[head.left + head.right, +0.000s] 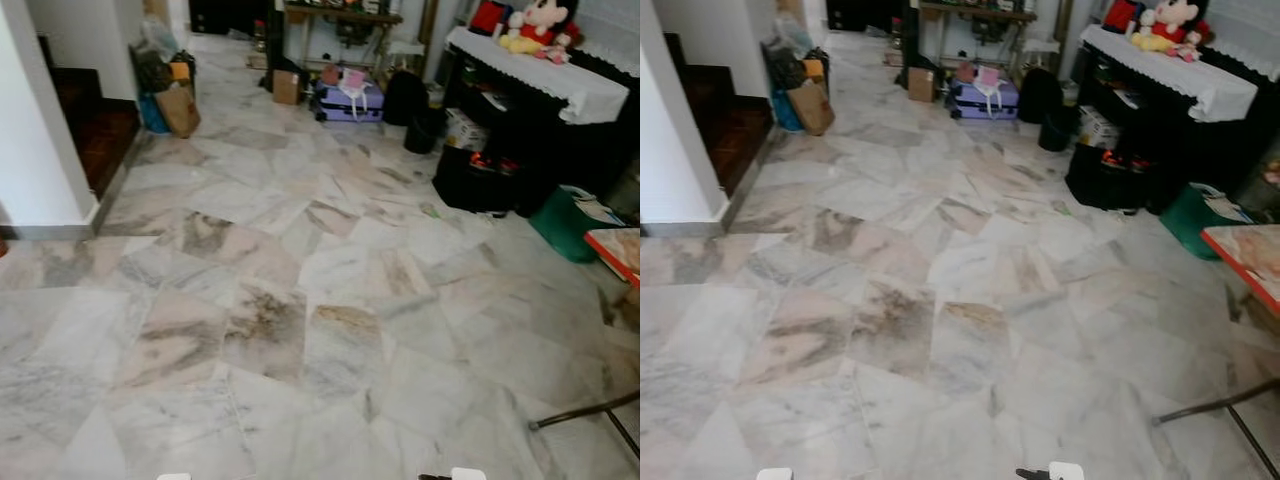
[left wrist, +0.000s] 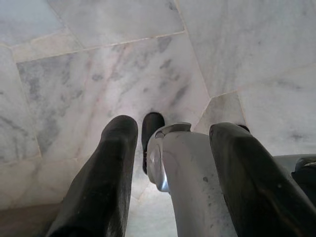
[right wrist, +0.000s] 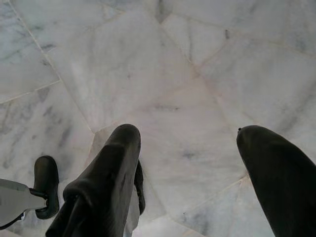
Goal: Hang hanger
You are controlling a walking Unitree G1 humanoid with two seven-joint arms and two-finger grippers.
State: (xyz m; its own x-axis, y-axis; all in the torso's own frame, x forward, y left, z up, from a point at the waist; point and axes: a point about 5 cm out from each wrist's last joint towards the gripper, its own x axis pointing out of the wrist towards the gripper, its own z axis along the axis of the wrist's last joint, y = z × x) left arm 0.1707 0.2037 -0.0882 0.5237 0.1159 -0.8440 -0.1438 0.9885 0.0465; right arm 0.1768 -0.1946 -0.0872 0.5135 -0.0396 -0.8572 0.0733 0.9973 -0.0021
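While both grippers, left (image 2: 173,143) and right (image 3: 192,148), hang spread-fingered over marble floor (image 1: 300,330), clutter lines the far wall and black piano (image 1: 540,120).

A: Floor (image 1: 300,300)? Was white-grey marble w/ brown veins.
B: Suitcase (image 1: 350,103) was purple, bin (image 1: 562,225) green, cloth (image 1: 545,75) white lace-edged.
A: Fingers (image 3: 106,182) were black.

No text, label, brand, number or sign can be read anywhere; the boxes and bags at the far wall are too blurred.
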